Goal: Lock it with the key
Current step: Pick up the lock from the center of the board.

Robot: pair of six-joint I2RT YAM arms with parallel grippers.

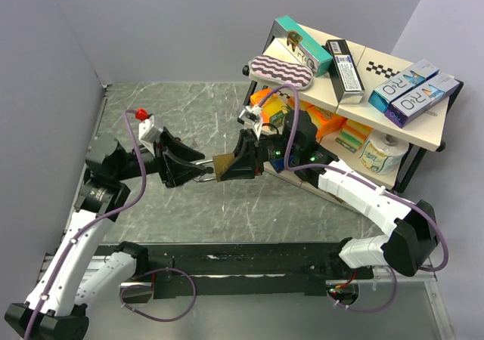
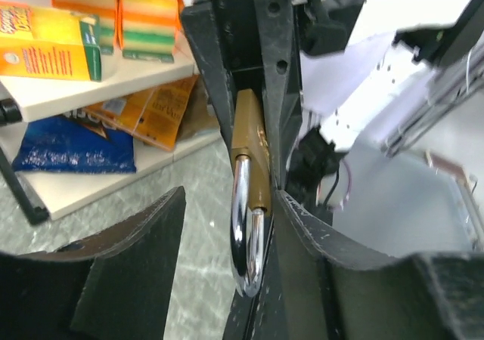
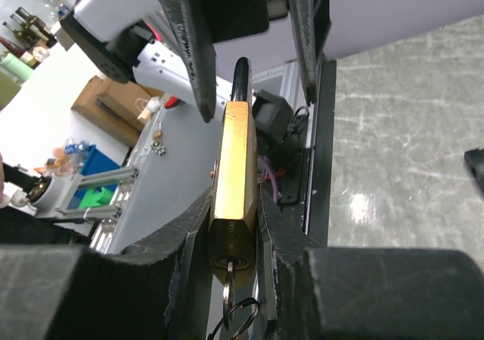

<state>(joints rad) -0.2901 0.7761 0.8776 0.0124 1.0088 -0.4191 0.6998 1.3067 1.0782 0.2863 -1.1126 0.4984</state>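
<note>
The right gripper [image 1: 243,161] clamps the brass padlock [image 1: 224,166] above the table [image 1: 189,113] — the key [image 3: 230,276] sits in its keyhole. The left gripper [image 1: 195,170] stands open, its 2 fingers on either side of the shackle [image 2: 246,234].

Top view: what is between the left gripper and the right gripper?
A brass padlock bridges them: the right gripper clamps its body, and its shackle reaches into the open left gripper. The top view shows it; both wrist views confirm.
</note>
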